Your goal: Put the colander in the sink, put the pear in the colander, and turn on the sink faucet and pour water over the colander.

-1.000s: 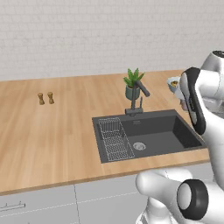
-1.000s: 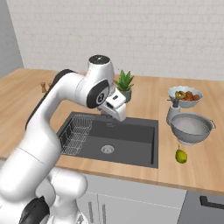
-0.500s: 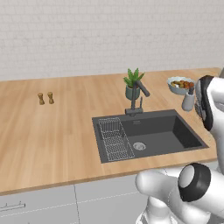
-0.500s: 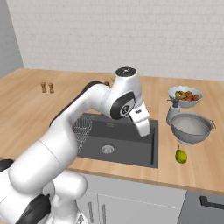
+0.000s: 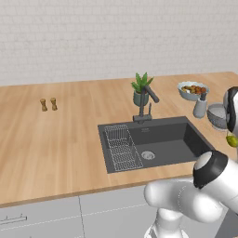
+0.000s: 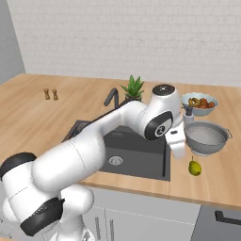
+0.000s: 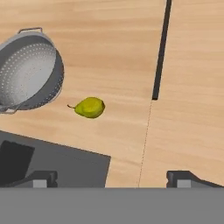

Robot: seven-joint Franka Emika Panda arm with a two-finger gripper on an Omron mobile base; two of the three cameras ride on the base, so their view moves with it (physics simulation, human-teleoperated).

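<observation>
- Swinging rightward since the earlier frames, the white arm has left the dark grey rectangular sink [image 6: 136,150] and carried its gripper [image 6: 179,149] over the wooden tabletop [image 6: 207,181].
- Gripper fingers stand spread — nothing between them.
- Round silvery perforated metal colander [image 7: 27,70] sits just ahead, beside the small yellow-green pear [image 7: 90,107], both on the tabletop.
- No readable writing anywhere.

Counter inventory: sink [image 5: 186,137], one, recessed, with one wire rack [image 5: 122,148] and one round drain [image 5: 148,155]. Sink faucet [image 5: 145,99], one. Colander [image 6: 205,137], one. Pear [image 6: 194,167], one. Fruit bowl [image 6: 199,103], one. Potted plant [image 6: 133,89], one. Small brown shakers [image 5: 49,104], two, toward the counter's left end.
</observation>
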